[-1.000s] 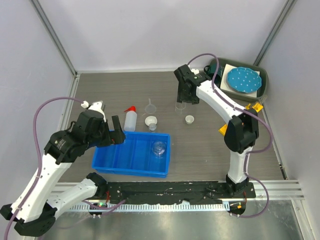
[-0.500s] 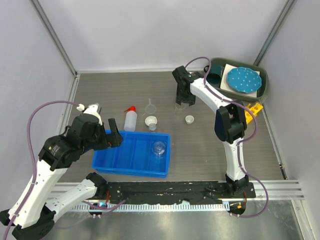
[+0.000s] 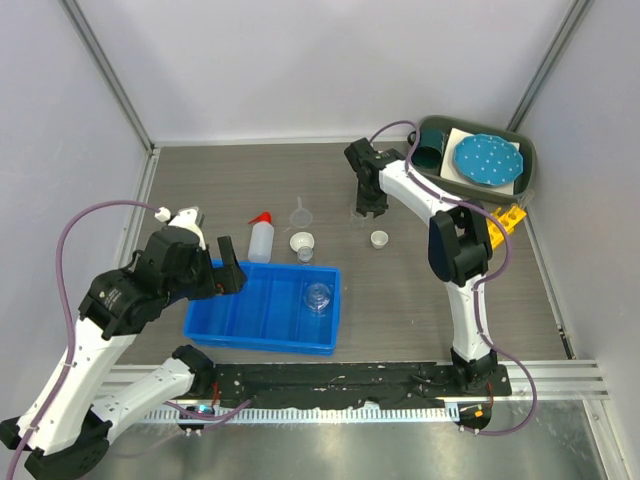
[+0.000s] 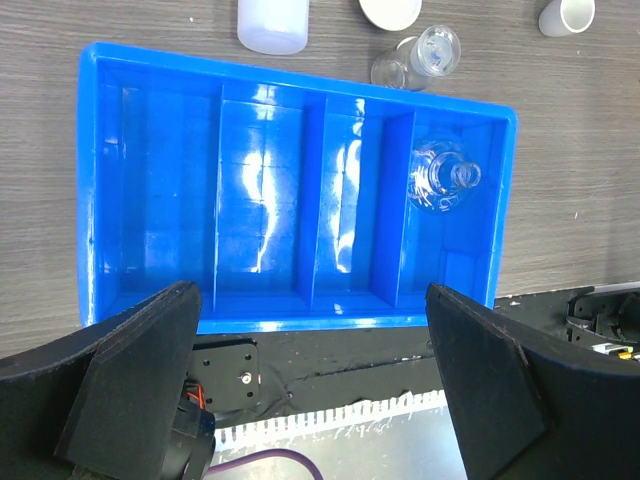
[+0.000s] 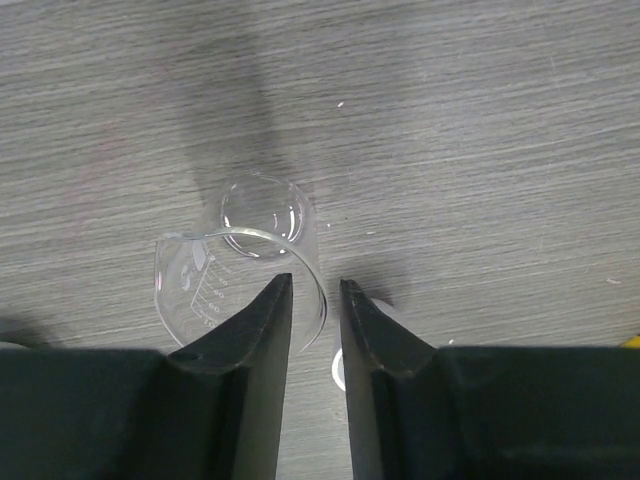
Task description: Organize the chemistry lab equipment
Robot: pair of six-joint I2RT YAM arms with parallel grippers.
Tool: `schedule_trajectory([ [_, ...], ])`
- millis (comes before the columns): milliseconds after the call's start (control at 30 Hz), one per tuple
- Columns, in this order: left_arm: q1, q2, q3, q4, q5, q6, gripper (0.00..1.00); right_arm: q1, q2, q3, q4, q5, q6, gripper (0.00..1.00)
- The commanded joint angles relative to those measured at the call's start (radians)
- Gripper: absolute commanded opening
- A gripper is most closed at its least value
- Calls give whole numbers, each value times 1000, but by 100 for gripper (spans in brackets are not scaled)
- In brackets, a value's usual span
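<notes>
Toward the far edge of the grey wood-grain worktop [image 3: 400, 300], right of centre, a clear glass beaker [image 5: 205, 285] stands upright. Its mouth faces up, its long axis is vertical, and graduations are printed on its wall. The right claw [image 5: 312, 285] reaches down over the rim, with one finger inside the thin wall and one outside. The gap is narrow, but I cannot tell whether the fingers actually pinch the glass.

The left claw [image 4: 312, 290] is released, its fingers spread wide around nothing. It hovers over the left end of a glossy blue plastic tray [image 4: 95, 180] near the worktop's near edge. The tray has four long compartments running near to far, and the rightmost holds one round-bodied clear flask [image 4: 440, 182].

Just beyond the tray's far wall lies one white squeeze bottle [image 3: 260, 245], on its side with its red nozzle at the far end. Right of it are a second, smaller clear beaker [image 3: 305, 256] and, just beside that, a white round dish [image 3: 302, 241]. A second white dish [image 3: 378, 238] sits apart to the right.

One clear funnel [image 3: 301, 212] lies farther back, too small to tell which way its spout points. A yellow rack [image 3: 512, 214] shows partly behind the right arm, beside a grey bin [image 3: 530, 168] in the far right corner. The bin holds a teal mug [image 3: 430, 156] and a blue dotted plate [image 3: 487, 158].
</notes>
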Motion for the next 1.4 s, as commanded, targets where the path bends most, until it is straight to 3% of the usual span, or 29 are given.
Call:
schedule_trajectory([
  [0,4,-4,1,-5,-18,-3,100,-6,0,0,31,5,-6,26],
  [167,4,-6,4,-11,-18,-9,100,-3,-16,-5,43,-6,-11,1],
  [500,4,2,20,-23,-47,-1,100,54,-180,-12,5,97,-57,1],
  [700,4,-7,23,-24,-45,-10,100,236,-383,-149,-32,193,-111,1],
  [1000,2,-29,27,-31,-30,-7,100,506,-663,-382,-35,43,-86,1],
  [1367,4,-49,35,-43,-35,0,100,591,-714,-467,-38,-168,-186,1],
])
